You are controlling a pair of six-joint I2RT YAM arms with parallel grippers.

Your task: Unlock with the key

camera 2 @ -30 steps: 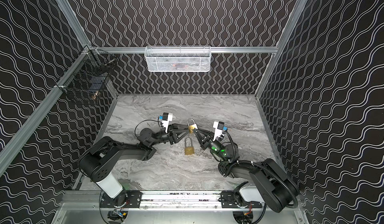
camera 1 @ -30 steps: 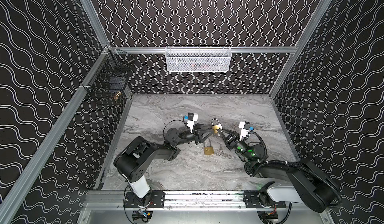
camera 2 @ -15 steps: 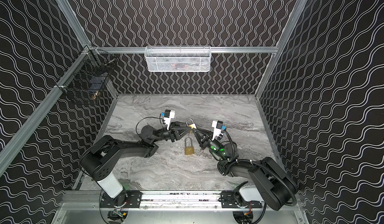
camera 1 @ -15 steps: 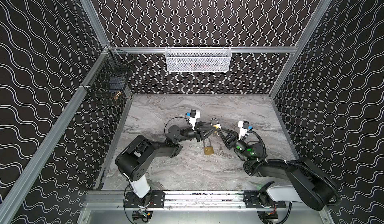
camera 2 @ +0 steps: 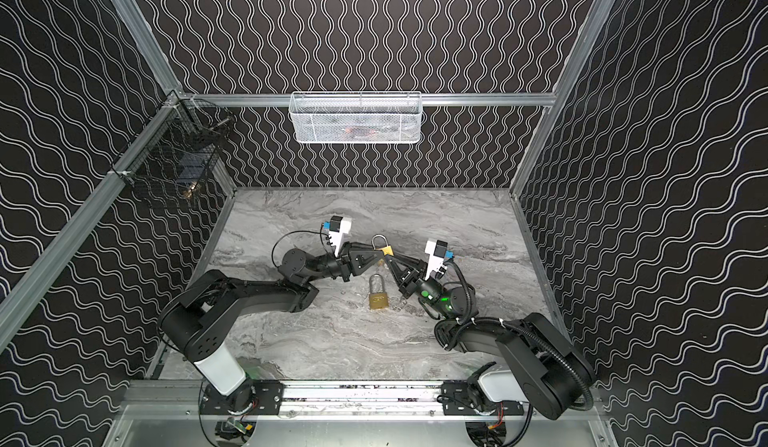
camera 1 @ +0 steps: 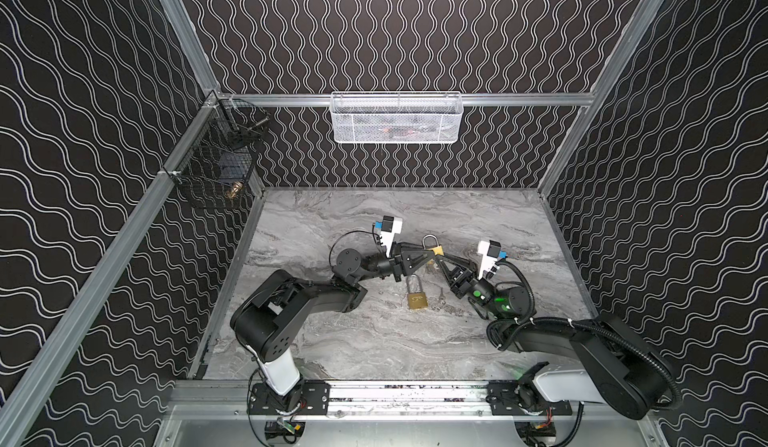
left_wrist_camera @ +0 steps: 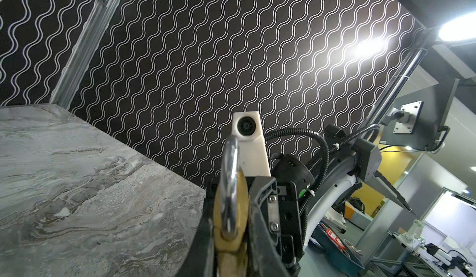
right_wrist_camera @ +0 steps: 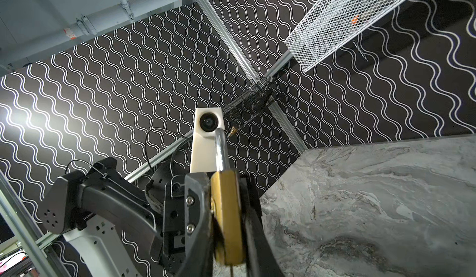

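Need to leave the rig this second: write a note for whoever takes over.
Left claw: shut on the raised padlock.
Right claw: shut on the same padlock from the opposite side.
Second padlock: flat on the table, untouched, nearer the arm bases.
Done: one padlock held off the table by both claws.
Left: its shackle looks closed and no key is clearly visible, so find the key, insert it and turn it.
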